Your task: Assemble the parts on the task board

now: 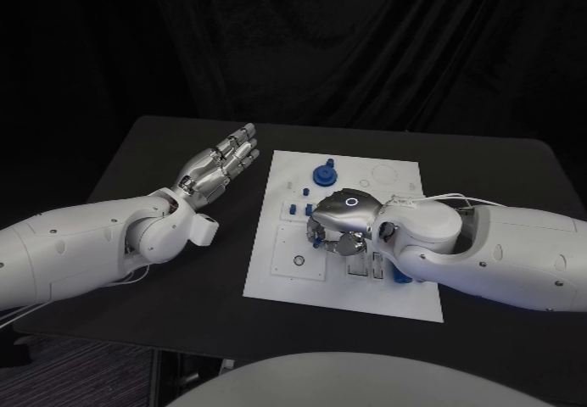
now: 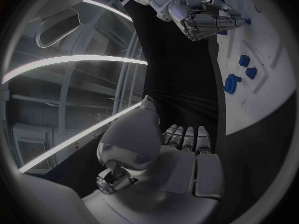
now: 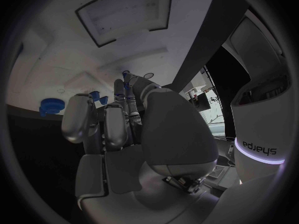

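My two arms point(image 1: 86, 246) are clad in smooth white shells, rounded and bulbous toward the wrists, dotted with small dark screw heads. Each ends in a silver, metallic robot hand: the left robot hand point(image 1: 220, 165) has segmented fingers with dark gaps at the links, and the right robot hand point(image 1: 343, 222) carries a small glowing white ring on its grey back. Thin white cables point(image 1: 446, 200) loop out beside that ring. A violet light band and "sharpa" lettering point(image 3: 258, 148) mark my white body shell.
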Controlling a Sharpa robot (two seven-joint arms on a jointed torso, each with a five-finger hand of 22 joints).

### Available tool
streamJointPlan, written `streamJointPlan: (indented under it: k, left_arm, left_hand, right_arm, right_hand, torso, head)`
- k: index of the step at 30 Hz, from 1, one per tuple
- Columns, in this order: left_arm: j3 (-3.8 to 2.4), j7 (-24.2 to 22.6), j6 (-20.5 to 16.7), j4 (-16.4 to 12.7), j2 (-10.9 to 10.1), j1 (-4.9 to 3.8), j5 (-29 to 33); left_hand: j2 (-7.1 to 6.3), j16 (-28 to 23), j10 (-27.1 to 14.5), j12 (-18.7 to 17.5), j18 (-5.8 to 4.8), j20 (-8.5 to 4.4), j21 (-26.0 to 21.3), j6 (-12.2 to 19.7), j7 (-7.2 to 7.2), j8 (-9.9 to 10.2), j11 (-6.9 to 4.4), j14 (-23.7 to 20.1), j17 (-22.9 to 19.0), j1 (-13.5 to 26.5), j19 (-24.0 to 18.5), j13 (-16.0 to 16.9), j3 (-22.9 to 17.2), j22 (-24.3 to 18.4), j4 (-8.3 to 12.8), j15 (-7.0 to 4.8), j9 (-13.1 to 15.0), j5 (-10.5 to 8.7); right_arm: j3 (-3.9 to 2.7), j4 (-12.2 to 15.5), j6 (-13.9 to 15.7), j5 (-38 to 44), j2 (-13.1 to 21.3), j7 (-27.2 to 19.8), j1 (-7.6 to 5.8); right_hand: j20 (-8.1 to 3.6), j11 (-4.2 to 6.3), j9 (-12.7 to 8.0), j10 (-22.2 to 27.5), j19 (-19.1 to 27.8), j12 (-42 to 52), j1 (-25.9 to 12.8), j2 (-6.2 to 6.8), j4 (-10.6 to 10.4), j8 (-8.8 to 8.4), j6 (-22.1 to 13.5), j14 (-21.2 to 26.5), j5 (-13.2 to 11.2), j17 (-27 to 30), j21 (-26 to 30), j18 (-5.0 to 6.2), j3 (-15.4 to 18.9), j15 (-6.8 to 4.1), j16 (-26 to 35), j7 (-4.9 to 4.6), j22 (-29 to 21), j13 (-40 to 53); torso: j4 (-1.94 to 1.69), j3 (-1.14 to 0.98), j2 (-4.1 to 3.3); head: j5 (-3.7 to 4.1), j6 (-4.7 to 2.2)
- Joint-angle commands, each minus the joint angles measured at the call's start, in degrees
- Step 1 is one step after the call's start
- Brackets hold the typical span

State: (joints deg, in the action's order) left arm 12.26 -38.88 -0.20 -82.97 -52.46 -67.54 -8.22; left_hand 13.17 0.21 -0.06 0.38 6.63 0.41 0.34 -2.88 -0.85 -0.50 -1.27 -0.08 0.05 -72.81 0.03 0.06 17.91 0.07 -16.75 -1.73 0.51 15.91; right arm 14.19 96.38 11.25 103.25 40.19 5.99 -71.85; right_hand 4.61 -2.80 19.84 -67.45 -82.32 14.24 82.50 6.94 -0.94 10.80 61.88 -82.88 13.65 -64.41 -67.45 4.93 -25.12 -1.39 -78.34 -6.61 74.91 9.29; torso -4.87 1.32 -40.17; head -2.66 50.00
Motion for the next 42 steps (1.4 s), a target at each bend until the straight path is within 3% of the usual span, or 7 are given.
streamJointPlan:
  k: [1, 24, 29, 34, 42]
  left_arm:
    - [-0.05, -4.3, 0.9, 0.0, 0.2, 0.1, -0.1]
    - [-0.05, -4.0, 1.4, 0.4, 0.5, 0.27, -0.1]
    - [-0.05, -4.0, 1.4, 0.4, 0.6, 0.32, -0.1]
    - [-0.05, -4.0, 1.6, 0.5, 0.6, 0.41, -0.1]
    - [-0.05, -4.1, 1.6, 0.7, 0.7, 0.51, -0.1]
  left_hand:
    - [0.35, -0.2, 0.1, -0.4, -0.5, -0.01, -0.3, 0.0, -0.64, -0.1, 0.44, 0.1, 0.0, -0.2, 0.0, -0.1, -0.3, -0.1, 0.1, 0.04, 0.1, 0.24]
    - [0.36, -0.2, 0.1, -0.4, -0.57, 0.28, -0.3, -0.1, -0.84, -0.1, 0.67, 0.1, 0.0, -0.5, 0.0, -0.1, -0.4, -0.1, 0.1, 0.38, 0.1, 0.43]
    - [0.41, -0.2, 0.1, -0.4, -0.59, 0.42, -0.3, -0.2, -1.03, -0.1, 0.82, 0.1, 0.0, -0.6, 0.0, -0.1, -0.4, -0.1, 0.1, 0.55, 0.1, 0.51]
    - [0.42, -0.2, 0.1, -0.4, -0.61, 0.49, -0.3, -0.2, -1.1, -0.1, 0.89, 0.1, 0.0, -0.6, 0.0, -0.1, -0.4, -0.1, 0.1, 0.64, 0.1, 0.57]
    - [0.43, -0.2, 0.1, -0.4, -0.65, 0.6, -0.3, -0.3, -1.27, -0.2, 1.08, 0.1, 0.0, -0.8, 0.0, -0.1, -0.5, -0.1, 0.2, 0.8, 0.1, 0.68]
  right_arm:
    - [-0.02, 0.1, -1.1, 0.6, 0.1, -0.2, 0.2]
    - [-0.02, -0.5, -2.5, 0.6, -0.3, 0.0, 0.74]
    - [-0.02, -0.8, -2.7, 0.6, -0.5, 0.0, 0.89]
    - [-0.02, -1.0, -3.1, 0.6, -0.6, 0.0, 1.03]
    - [-0.02, -0.9, -2.0, 0.6, -0.1, -0.1, 1.08]
  right_hand:
    - [0.05, -0.05, 0.0, -0.1, -0.2, -0.2, 0.3, -0.59, 0.2, 0.04, 0.4, -0.4, 0.3, 0.0, 0.0, -0.46, 0.1, -0.01, -0.2, 0.04, 9.2, 0.1]
    - [0.09, -0.29, 0.0, 0.4, 0.2, -0.2, 0.3, -0.63, 0.5, -0.75, -0.6, 0.0, 0.1, 0.6, 0.8, -0.32, 0.2, 0.14, 0.1, -0.24, 9.0, 0.5]
    - [0.97, -1.9, -1.2, 5.6, 1.4, -1.7, -0.8, -0.54, -0.3, -3.9, -5.7, 0.8, -1.8, 1.7, 3.7, 0.11, 0.5, 1.49, 0.6, -1.23, 8.2, 0.4]
    - [2.18, -3.47, -2.8, 10.5, 2.8, -1.9, -1.8, 0.3, -1.1, -7.03, -11.5, 2.0, -3.5, 3.2, 6.6, 0.6, 1.1, 2.91, 1.2, 0.37, 7.4, 0.7]
    - [3.7, -4.82, -5.1, 19.0, 4.8, 0.1, -2.0, 0.36, -2.1, -6.96, -17.1, 3.9, -4.3, 5.1, 10.3, 1.34, 4.3, 3.95, 1.6, 1.33, 6.5, 2.1]
  torso:
    - [0.01, 0.02, 0.01]
    - [0.03, 0.02, 0.03]
    - [0.01, 0.04, 0.07]
    - [-0.04, 0.06, 0.05]
    - [-0.04, 0.07, 0.04]
  head:
    - [-0.02, 0.0]
    - [-0.29, 0.0]
    - [-0.31, 0.0]
    - [-0.26, 0.0]
    - [-0.44, 0.0]
